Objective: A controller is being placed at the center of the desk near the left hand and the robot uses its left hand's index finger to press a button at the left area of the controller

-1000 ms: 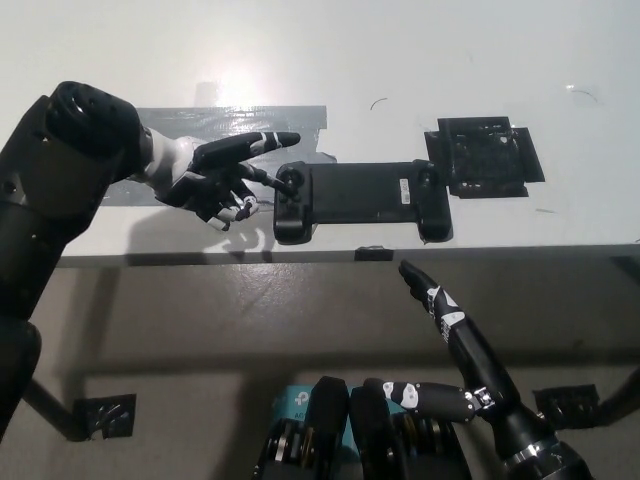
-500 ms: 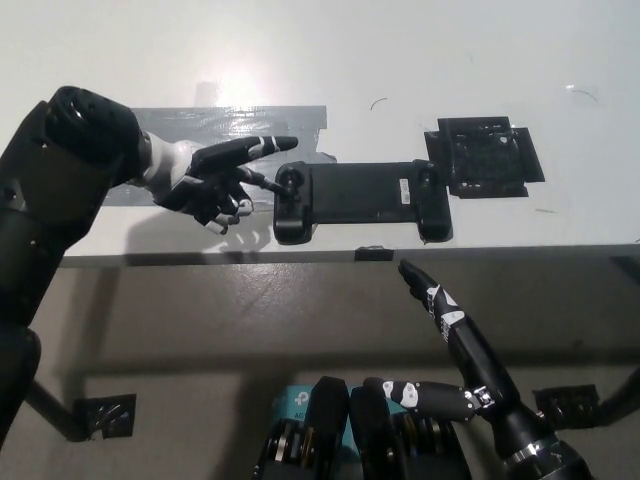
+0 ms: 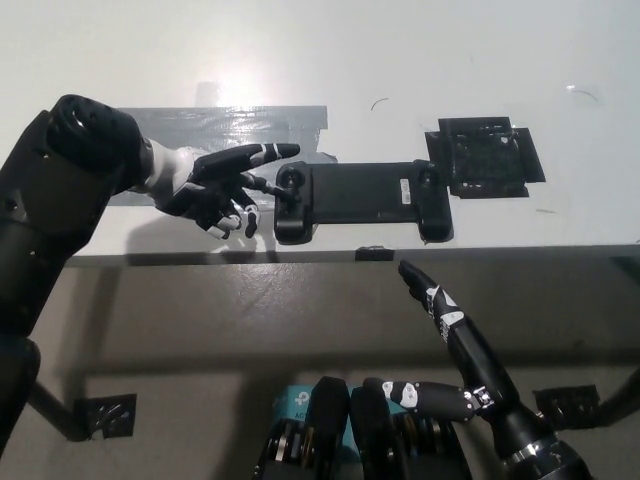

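Controller position: the controller (image 3: 355,200) is lying flat on the white table (image 3: 480,60), close to its near edge, with its long axis running left to right across the picture.
Left robot hand: the left robot hand (image 3: 215,185) is hovering just beside the controller's left end, holding nothing, with one finger stretched out toward the controller and the others spread and curled below it.
Key relation: the controller is lying to the picture-right of this hand; the left grip, with its round button or stick (image 3: 291,179), is the nearest part.
Contact: a lower fingertip (image 3: 272,189) is sitting right at the left grip, though touching or a hair apart is hard to judge from above.
Right robot hand: the right robot hand (image 3: 450,345) is resting below the table's edge, well apart from the controller, fingers spread and empty.
Nearer hand: the left one, by far.
Next move, as a judgement: a short reach toward picture-right and down onto the left grip.
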`<action>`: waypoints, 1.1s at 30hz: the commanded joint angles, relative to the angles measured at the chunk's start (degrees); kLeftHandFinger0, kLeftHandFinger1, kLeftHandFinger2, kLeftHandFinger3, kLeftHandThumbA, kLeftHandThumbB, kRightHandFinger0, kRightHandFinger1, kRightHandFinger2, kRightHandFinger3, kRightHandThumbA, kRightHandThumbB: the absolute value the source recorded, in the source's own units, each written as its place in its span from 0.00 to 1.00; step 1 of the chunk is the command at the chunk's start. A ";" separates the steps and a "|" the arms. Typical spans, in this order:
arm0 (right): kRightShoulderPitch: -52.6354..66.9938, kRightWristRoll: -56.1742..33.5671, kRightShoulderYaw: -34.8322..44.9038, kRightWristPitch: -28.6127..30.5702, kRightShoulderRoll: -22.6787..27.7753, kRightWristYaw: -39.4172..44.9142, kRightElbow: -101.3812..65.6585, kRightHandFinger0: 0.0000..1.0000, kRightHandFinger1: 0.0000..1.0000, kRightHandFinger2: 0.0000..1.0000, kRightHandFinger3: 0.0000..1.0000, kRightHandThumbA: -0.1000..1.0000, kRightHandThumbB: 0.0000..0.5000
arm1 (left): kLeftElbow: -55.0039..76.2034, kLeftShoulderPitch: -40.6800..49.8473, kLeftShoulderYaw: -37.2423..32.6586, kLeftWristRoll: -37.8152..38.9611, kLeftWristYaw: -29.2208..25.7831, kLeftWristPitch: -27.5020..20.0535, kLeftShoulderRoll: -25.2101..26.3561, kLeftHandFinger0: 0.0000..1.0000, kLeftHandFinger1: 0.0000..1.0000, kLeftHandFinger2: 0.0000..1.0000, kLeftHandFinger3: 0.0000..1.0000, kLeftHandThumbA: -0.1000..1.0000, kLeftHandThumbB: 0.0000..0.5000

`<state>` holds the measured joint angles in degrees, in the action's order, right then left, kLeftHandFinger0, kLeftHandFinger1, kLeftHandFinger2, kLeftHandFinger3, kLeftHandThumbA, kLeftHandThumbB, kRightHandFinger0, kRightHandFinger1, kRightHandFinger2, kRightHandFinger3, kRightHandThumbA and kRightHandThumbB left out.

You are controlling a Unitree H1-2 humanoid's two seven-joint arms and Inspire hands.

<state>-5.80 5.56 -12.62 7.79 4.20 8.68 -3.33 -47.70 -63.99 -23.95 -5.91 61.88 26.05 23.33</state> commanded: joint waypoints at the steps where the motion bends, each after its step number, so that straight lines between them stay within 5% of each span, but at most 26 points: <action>1: -1.49 0.10 -0.16 0.58 -0.35 0.57 -0.83 1.00 1.00 1.00 1.00 0.96 0.46 | 0.73 -0.76 0.33 -0.51 0.90 0.88 1.07 0.00 0.00 0.28 1.00 1.00 0.86; 17: -0.85 -0.36 -0.20 0.87 -0.53 0.51 -0.47 1.00 1.00 1.00 1.00 0.96 0.49 | -4.03 8.11 1.03 0.52 -1.62 -1.70 0.22 0.00 0.00 0.14 1.00 1.00 0.98; 23: -0.83 0.06 -0.24 1.01 -0.71 0.22 -0.13 1.00 1.00 1.00 1.00 0.96 0.49 | -4.56 7.15 0.66 1.10 -1.59 -2.74 0.69 0.00 0.00 0.20 1.00 1.00 1.00; 27: 0.14 0.64 -0.51 0.68 -0.50 0.20 -0.66 1.00 1.00 1.00 1.00 0.98 0.52 | 0.32 7.25 1.22 2.43 -0.46 -0.83 1.90 0.00 0.00 0.20 1.00 1.00 0.90; 28: 0.14 0.74 -0.53 0.64 -0.44 0.20 -0.69 1.00 1.00 1.00 1.00 0.98 0.52 | 1.65 7.30 1.46 2.67 -0.62 -0.09 2.18 0.00 0.00 0.09 1.00 1.00 0.98; 29: 0.35 0.81 -0.61 0.87 -0.28 0.27 -0.69 1.00 1.00 1.00 1.00 0.98 0.52 | 3.52 7.38 2.33 3.33 -0.75 0.78 2.55 0.00 0.00 0.12 1.00 1.00 0.86; 33: 0.21 0.61 -0.58 0.76 -0.17 0.38 -0.67 1.00 1.00 1.00 1.00 0.98 0.49 | 11.85 6.14 4.55 7.09 1.52 0.88 4.81 0.00 0.00 0.17 1.00 1.00 0.84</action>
<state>-5.46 5.59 -13.01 7.79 4.13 8.68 -2.91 -41.36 -57.30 -20.14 -1.34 59.89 24.15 24.89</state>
